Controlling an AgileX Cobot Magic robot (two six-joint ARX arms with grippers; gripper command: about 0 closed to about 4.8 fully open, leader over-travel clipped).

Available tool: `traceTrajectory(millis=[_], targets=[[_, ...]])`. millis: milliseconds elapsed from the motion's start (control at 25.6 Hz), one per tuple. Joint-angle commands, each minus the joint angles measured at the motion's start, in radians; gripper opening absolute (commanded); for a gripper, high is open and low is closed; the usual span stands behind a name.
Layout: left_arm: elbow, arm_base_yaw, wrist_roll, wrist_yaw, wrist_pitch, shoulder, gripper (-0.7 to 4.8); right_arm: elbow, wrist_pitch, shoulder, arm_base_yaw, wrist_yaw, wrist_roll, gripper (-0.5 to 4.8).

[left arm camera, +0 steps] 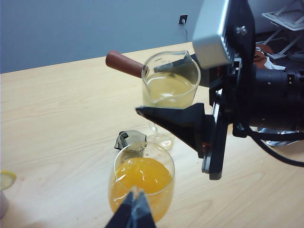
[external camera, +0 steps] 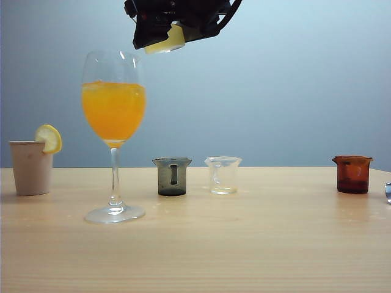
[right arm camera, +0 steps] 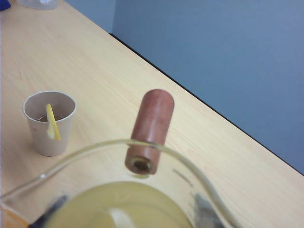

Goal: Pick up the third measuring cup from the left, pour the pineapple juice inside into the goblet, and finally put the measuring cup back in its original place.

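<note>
Pale blue wall stands behind a light wood table point(external camera: 256, 244), and the goblet point(external camera: 114, 131), already holding deep orange drink, serves as the landmark. Above and just beside its rim, the right gripper point(left arm camera: 175, 92) has its fingers pressed on opposite walls of the third measuring cup point(left arm camera: 170, 80), reddish stub handle pointing away from the arm. The pineapple juice point(left arm camera: 168, 88) lies inside, not yet spilling. The left gripper point(left arm camera: 134, 211) is held back from the goblet, fingertips pressed together on nothing.

As I judge it, the cup's lip is not clearly over the bowl; tipping from here could send juice down the outside or onto the table, and a low swing could knock the tall glass over.

In the exterior view only a yellow sliver of the cup shows under the dark arm. The pour lip's direction is hard to read.
</note>
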Motion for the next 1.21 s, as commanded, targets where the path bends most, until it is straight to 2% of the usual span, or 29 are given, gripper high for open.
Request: traceTrajectory(millis=[39, 390, 546, 1210], targets=[[0.008, 0.0, 0.0, 0.005, 0.013, -0.002, -0.05, 0.007, 0.032, -0.006, 0.002, 0.002, -0.044, 1.46], [0.008, 0.0, 0.001, 0.005, 0.013, -0.002, -0.05, 0.011, 0.04, 0.013, 0.038, 0.037, -0.147, 1.47], [0.008, 0.0, 0.0, 0.005, 0.013, -0.002, -0.05, 0.011, 0.041, 0.013, 0.037, 0.046, -0.15, 1.47], [0.008, 0.0, 0.001, 0.005, 0.013, -0.002, -0.05, 0.01, 0.062, 0.013, 0.056, 0.045, -0.311, 1.47]])
